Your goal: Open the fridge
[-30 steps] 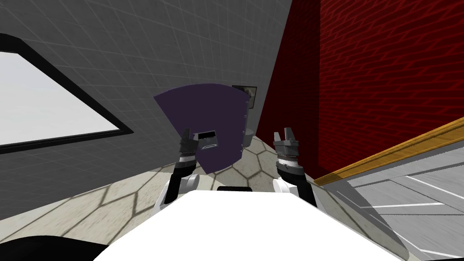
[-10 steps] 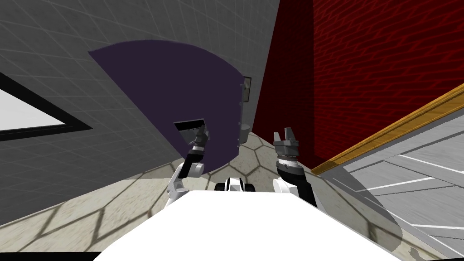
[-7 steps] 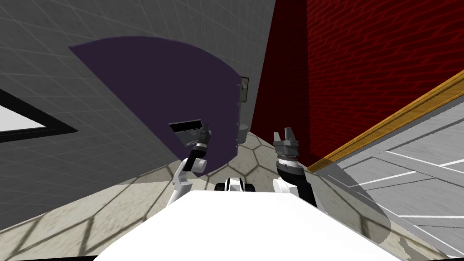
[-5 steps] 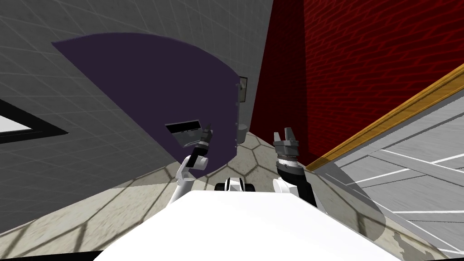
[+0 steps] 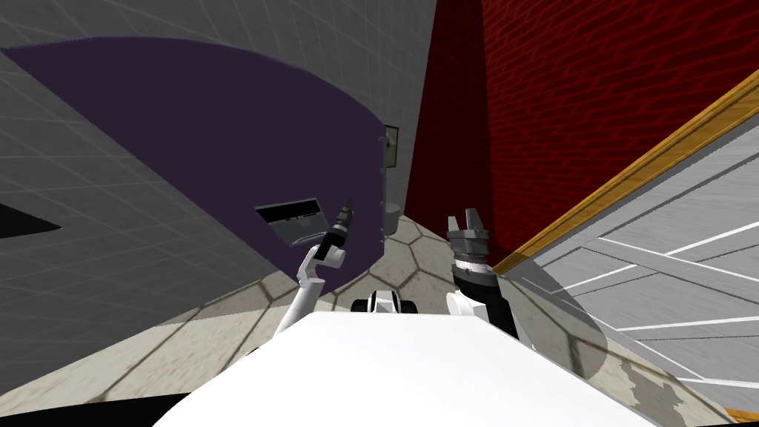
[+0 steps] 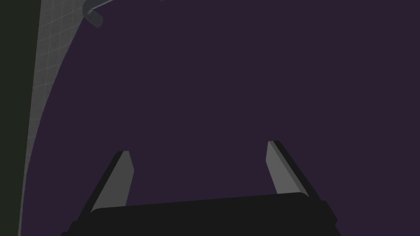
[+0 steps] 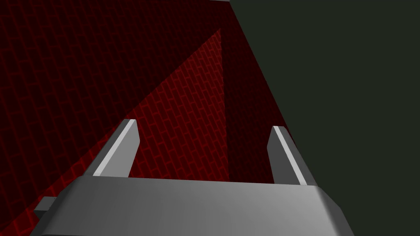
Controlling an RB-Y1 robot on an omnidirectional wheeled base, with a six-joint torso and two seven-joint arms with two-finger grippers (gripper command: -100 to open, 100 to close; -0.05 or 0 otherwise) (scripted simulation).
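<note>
Fridge (image 5: 222, 133): ahead and to my left, set against the grey tiled wall (image 5: 96, 245). The front is a flat, matte, dark purple face, and its outline bows with the lens. A shallow rectangular recess (image 5: 291, 220) sits low on the face, with a black slot above a grey tray. Small grey fittings (image 5: 383, 185) run down the right-hand edge. Past that edge a narrow strip of floor (image 5: 415, 256) leads to the corner with the red brick wall (image 5: 593, 111).

Left end effector (image 5: 346, 210): raised in front of the purple face, between the recess and the fridge's right edge. In the wrist view its fingers (image 6: 119, 180) are spread wide, with the purple plane showing across the gap. Cannot tell whether they touch it. A rounded grey bar end (image 6: 92, 14) shows by the face's curved edge, with tiled wall beyond it.

Right end effector (image 5: 467, 220): held upright, well apart from the fridge, on the brick-wall side. Its blades are parted.

Floor: pale, stone-like, with dark hexagon joints. A small grey cylinder (image 5: 393, 219) stands at the strip's far end, just beside the fridge's edge.

Right flank: a wood-coloured band (image 5: 630, 174) above grey panels (image 5: 667, 282) with white lines closes that side.
</note>
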